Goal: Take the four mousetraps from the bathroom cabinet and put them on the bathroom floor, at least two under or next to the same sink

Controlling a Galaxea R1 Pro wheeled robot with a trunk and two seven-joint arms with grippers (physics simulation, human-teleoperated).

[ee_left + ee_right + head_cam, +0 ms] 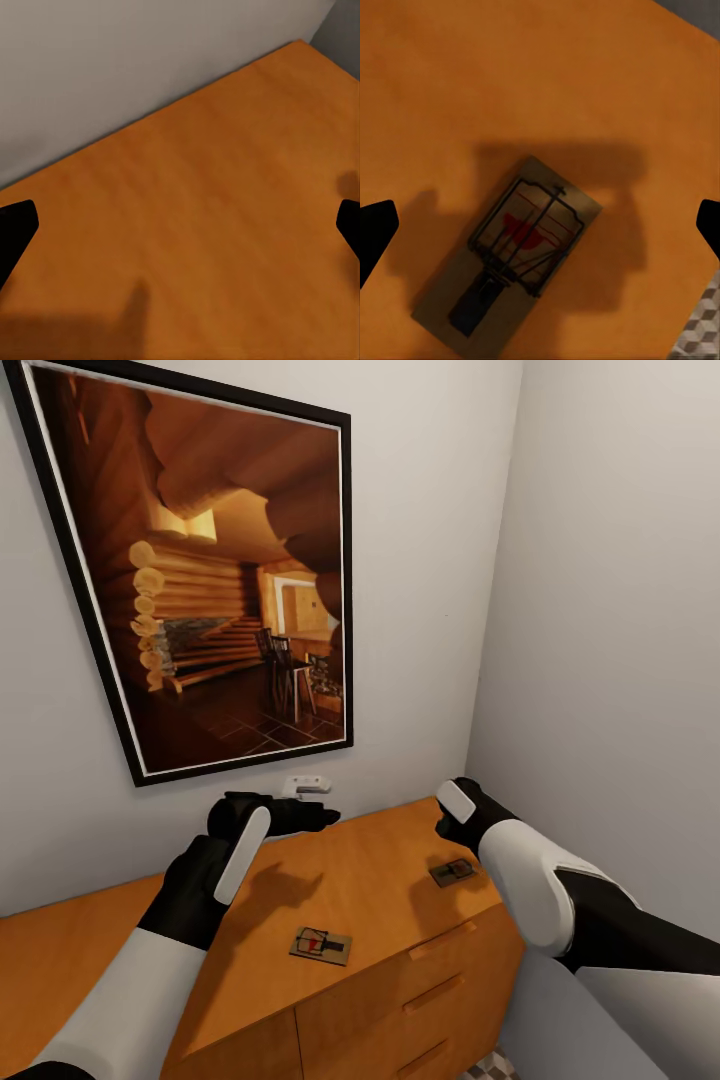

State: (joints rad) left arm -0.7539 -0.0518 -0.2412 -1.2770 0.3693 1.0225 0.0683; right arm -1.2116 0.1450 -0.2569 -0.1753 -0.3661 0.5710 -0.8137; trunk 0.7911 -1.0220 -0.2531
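Observation:
Two mousetraps lie flat on the orange-brown cabinet top (380, 860): one (320, 945) near the front edge, the other (452, 872) towards the right end. My right gripper (447, 828) hovers just above that right mousetrap (510, 255); in the right wrist view its fingertips (376, 225) stand wide apart on either side, open, not touching it. My left gripper (300, 815) hangs open over bare cabinet top (195, 195) near the wall, holding nothing. A patch of cube-patterned bathroom floor (699, 330) shows past the cabinet's end. The sink is out of view.
A large framed picture (215, 575) hangs on the wall behind the cabinet. A side wall (610, 640) closes the corner at the right. Drawer fronts with bar handles (432, 992) face me.

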